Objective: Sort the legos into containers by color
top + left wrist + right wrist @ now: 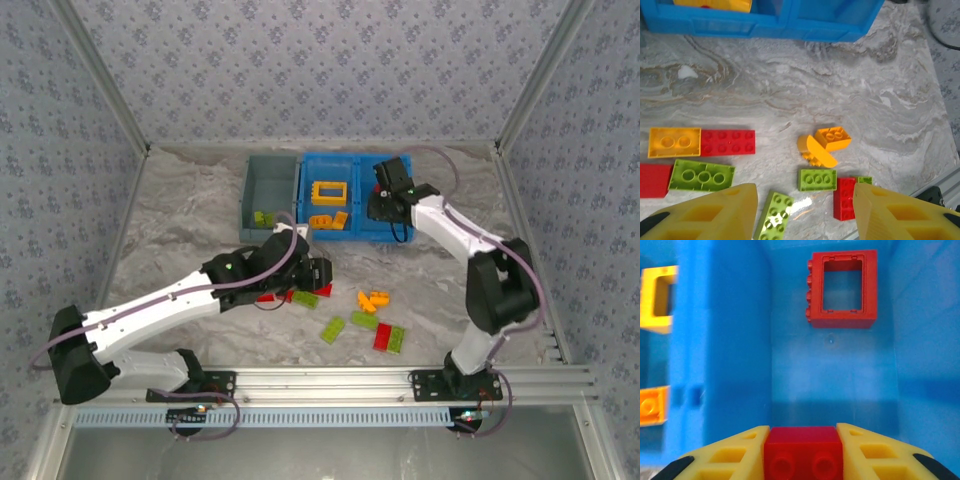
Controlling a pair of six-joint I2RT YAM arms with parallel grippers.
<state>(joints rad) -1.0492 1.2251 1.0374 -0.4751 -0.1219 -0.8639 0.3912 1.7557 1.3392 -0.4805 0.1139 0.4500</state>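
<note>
The right claw (802, 440) pinches a glossy red studded brick (802, 457) at lower centre, above the smooth blue tray (725, 340) compartment holding a hollow red frame (842, 289). The left claw (805, 207) hangs half open and empty over loose red, green and orange bricks (817, 179) on the marbled worktop (865, 100).

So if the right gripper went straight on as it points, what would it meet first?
The right gripper holds a red brick, which would probably land on the floor of the blue tray, short of the red frame.
</note>
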